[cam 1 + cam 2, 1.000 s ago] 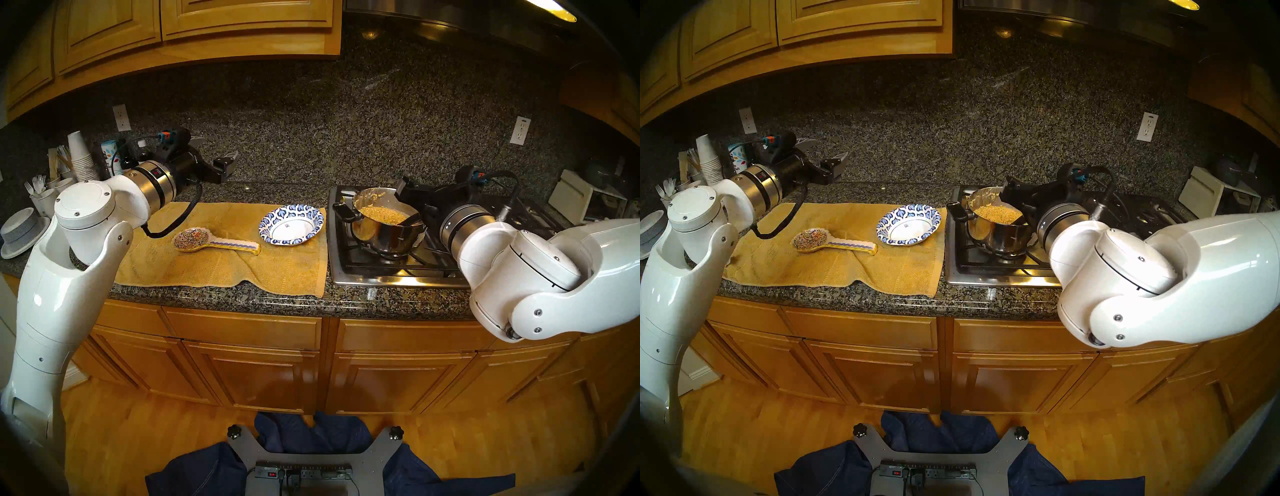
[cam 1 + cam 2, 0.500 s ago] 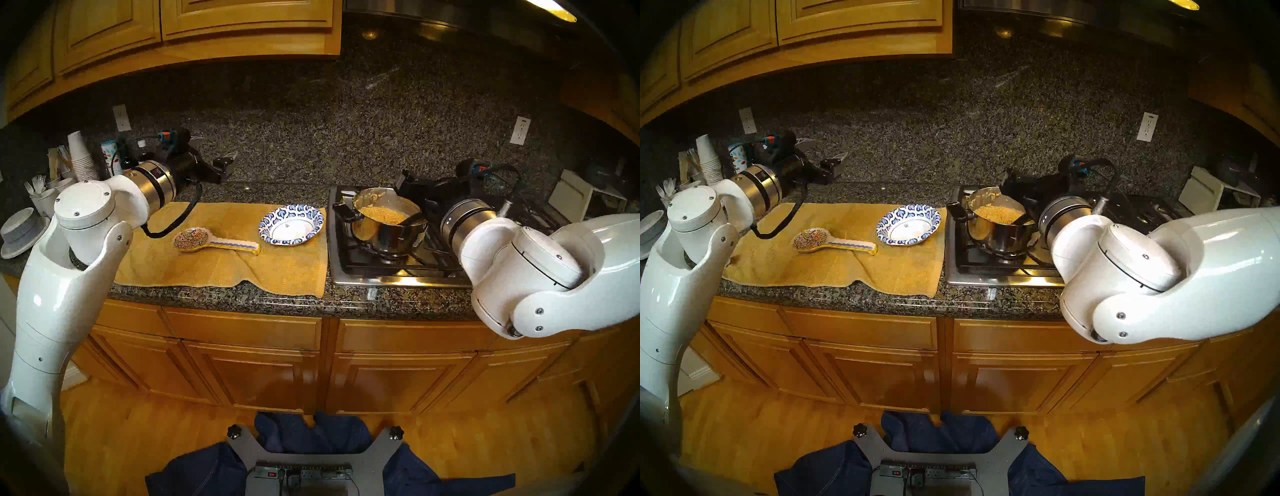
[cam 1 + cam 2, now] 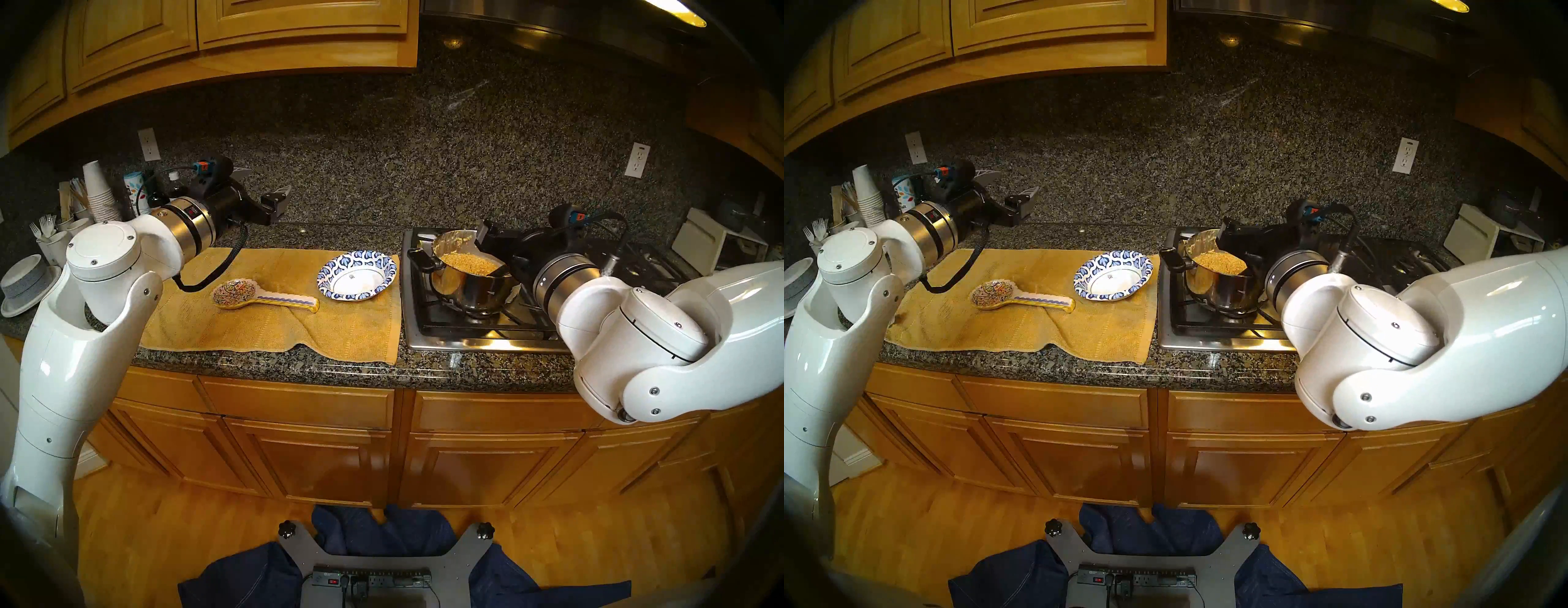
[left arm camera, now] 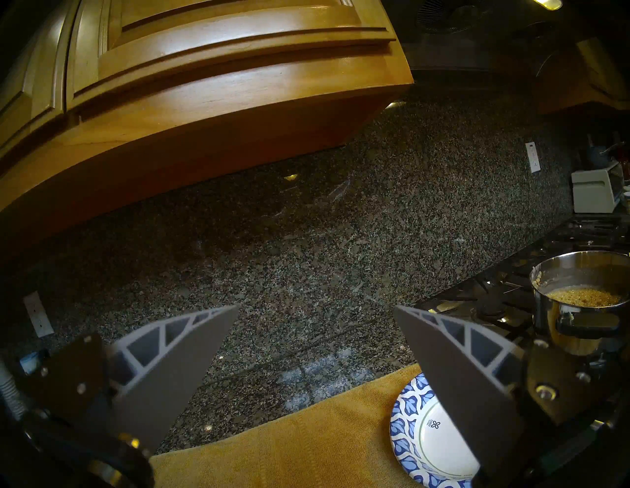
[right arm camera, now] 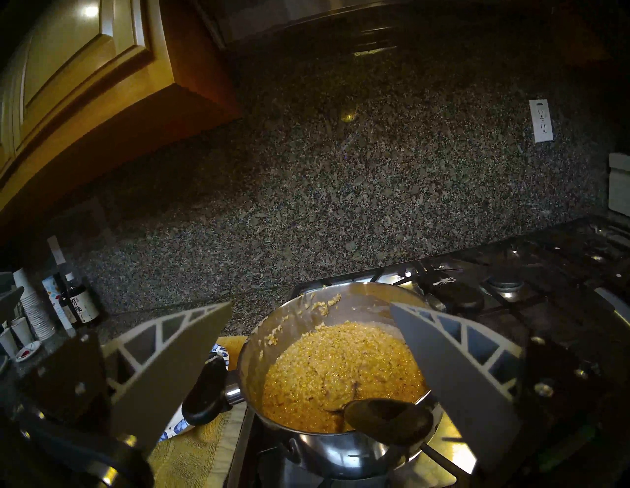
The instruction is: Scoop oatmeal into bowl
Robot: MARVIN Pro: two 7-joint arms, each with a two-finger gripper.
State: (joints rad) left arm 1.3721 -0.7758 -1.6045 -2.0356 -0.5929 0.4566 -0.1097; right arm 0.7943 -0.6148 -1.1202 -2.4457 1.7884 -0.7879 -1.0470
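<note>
Our right claw (image 5: pixel 310 357) has shifted slightly leftward over the steel pot (image 5: pixel 306 439), wide, empty; grainy oatmeal (image 5: pixel 341 368); leaf-rimmed bowl (image 3: pixel 357 276); left claw (image 4: pixel 315 344) wide.

Home kitchen; wood cabinets (image 3: pixel 297 25); granite counter (image 3: pixel 339 369); gas stove (image 3: pixel 466 331); wall outlets (image 3: pixel 637 159)

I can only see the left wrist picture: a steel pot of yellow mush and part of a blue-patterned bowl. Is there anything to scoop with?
Observer: Yes. The right wrist view shows a dark spoon resting at the near rim of the pot, beside the oatmeal.
Operator: Is something holding it?
Observer: No. The right gripper is open by the pot, with nothing between its fingers.
Operator: Anything else near the bowl?
Observer: A painted spoon rest lies on the yellow towel, left of the bowl.
</note>
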